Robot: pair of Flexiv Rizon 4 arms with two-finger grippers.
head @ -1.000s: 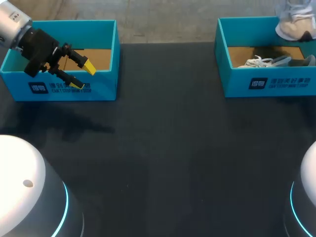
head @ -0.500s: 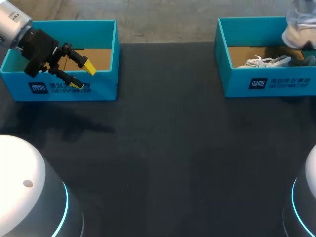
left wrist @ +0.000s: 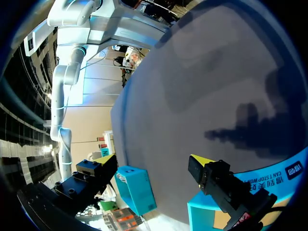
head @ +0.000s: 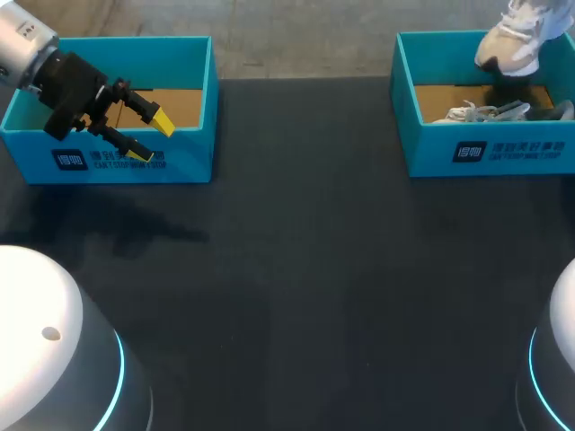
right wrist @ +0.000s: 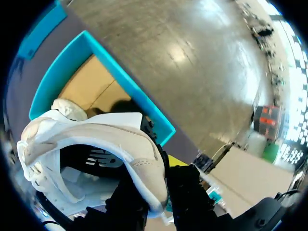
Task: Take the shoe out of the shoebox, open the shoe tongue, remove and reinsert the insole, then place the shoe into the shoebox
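Dark table (head: 296, 269) before us. Our left fingers (head: 151, 137) apart, empty, over left box (head: 189, 157). Farther right, shoebox (head: 485, 153) with other shoe (head: 485, 112) lying inside. Above it, our right fingers (right wrist: 156, 178) clamped on white shoe (head: 512, 40) at collar. Step 1 nearly done, we judge; next: carry shoe clear of box walls, set down on table

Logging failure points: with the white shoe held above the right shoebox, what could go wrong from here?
1. The right tool pinches the white shoe only by its heel collar, so it may slip or swing.
2. It hangs above the right shoebox and the second shoe inside; it could snag either.
3. The left tool is open over the left shoebox, too far to steady it.
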